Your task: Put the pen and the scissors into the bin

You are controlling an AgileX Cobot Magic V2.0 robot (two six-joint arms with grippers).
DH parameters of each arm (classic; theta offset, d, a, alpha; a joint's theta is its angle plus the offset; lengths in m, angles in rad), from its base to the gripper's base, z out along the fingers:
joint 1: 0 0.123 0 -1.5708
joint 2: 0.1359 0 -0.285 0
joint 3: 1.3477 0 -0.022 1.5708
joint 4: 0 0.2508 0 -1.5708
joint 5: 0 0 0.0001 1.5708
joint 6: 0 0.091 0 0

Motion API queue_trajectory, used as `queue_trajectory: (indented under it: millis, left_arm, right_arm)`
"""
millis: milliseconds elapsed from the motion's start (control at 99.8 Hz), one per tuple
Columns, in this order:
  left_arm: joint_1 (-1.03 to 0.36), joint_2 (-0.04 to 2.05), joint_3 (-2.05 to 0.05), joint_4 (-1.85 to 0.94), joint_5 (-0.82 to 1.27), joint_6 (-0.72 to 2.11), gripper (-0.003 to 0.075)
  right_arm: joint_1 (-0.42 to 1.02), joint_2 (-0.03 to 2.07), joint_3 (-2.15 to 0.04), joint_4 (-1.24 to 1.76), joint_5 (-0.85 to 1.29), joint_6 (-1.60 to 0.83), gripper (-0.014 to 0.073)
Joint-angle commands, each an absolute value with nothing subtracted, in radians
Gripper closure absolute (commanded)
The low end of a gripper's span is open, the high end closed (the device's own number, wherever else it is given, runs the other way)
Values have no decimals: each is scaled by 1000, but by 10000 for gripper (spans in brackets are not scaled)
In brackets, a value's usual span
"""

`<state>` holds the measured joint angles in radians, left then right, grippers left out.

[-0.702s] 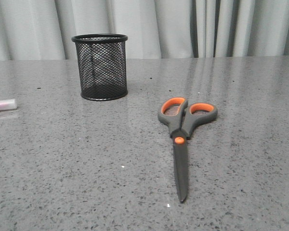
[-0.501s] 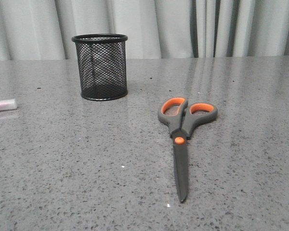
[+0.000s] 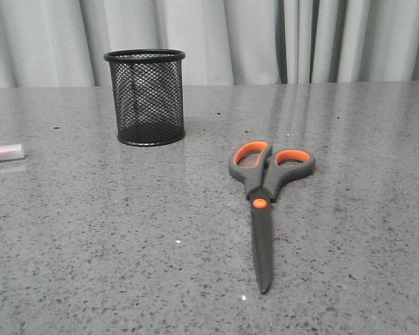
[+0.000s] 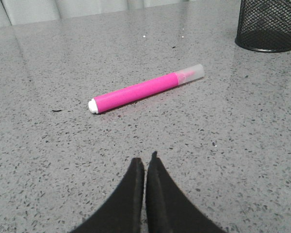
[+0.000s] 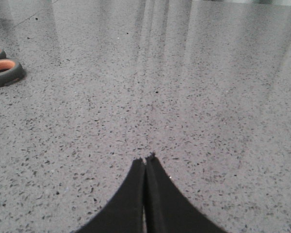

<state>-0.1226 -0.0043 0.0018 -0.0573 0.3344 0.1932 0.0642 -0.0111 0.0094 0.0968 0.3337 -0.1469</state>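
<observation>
- Nothing has shifted since the earlier views: pen (image 4: 146, 89), scissors (image 3: 266, 197) lie flat on the surface (image 3: 126, 230), outside the bin (image 3: 146, 96).
- Left hand (image 4: 145, 167) and right hand (image 5: 145, 165): closed, empty; task not begun.

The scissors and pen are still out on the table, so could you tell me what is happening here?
Nothing is being handled yet. The scissors lie flat and closed on the table, the pen lies off to the left, and the bin stands upright. Both the left gripper and right gripper are shut and hold nothing.
</observation>
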Motion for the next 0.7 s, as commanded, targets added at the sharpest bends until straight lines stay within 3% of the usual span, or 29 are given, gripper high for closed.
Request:
queue_trajectory:
  millis: [0, 221, 281, 491, 692]
  left_arm:
    - [-120, -36, 45, -70, 285, 184, 739]
    - [-120, -36, 45, -118, 248, 179, 739]
    - [-120, -36, 45, -269, 172, 176, 739]
    - [-120, -36, 43, -1029, -64, 176, 739]
    - [-120, -36, 43, -1303, -119, 176, 739]
  right_arm:
    - [59, -30, 25, 98, 298, -155, 662]
    - [59, -30, 25, 98, 218, -155, 662]
    - [59, -30, 25, 136, 156, -155, 662]
    - [59, -30, 25, 696, 27, -155, 662]
    - [59, -30, 25, 726, 27, -155, 662]
